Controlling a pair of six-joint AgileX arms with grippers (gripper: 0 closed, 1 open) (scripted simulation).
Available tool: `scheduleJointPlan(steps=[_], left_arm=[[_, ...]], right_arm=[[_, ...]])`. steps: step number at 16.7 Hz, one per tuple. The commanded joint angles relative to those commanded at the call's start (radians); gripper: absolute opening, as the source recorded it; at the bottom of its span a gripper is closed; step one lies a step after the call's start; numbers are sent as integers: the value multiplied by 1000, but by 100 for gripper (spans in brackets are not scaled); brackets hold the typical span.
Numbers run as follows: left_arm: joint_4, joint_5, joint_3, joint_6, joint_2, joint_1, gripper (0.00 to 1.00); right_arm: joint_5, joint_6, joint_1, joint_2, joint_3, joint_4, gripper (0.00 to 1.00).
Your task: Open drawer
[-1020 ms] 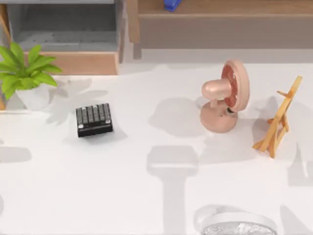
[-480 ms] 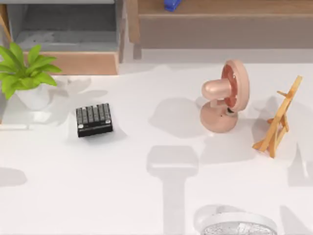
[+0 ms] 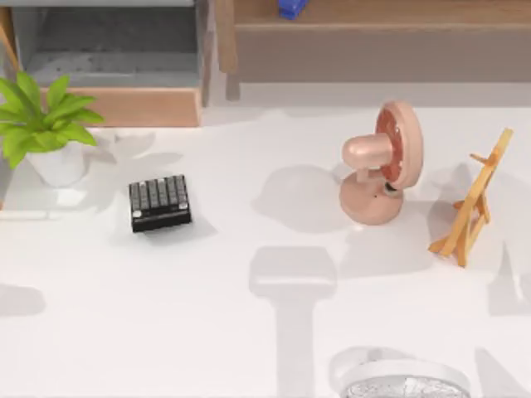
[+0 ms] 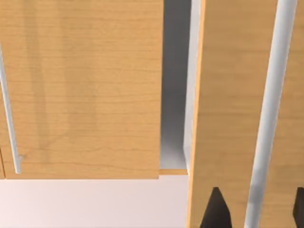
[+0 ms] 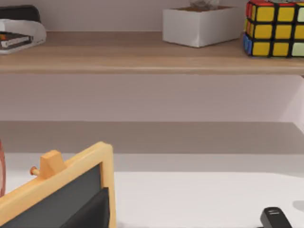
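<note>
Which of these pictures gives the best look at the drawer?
The left wrist view: the drawer is pulled out, its wooden front panel and metal bar handle plain, close up. The top view has the drawer mostly out of sight at the far left edge. The right wrist view faces the shelf.

Wide rectangular drawer [image 3: 116, 66]: light tan wood front w/ visible grain. Slim pale bar handle [image 4: 268, 114], smooth, satin, prob. metal. White tabletop [image 3: 249, 332]: smooth, matt. Pink desk fan [image 3: 377, 166]: glossy plastic. Small yellow-framed blackboard easel [image 5: 61, 194]: wood frame, matt dark slate.
</note>
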Motion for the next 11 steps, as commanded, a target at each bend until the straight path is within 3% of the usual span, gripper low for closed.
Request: scheduleJointPlan(steps=[5,11], left_arm=[[0,0,0,0,0,0,98],[0,0,0,0,0,0,100]], right_arm=[[0,0,0,0,0,0,100],[0,0,0,0,0,0,100]])
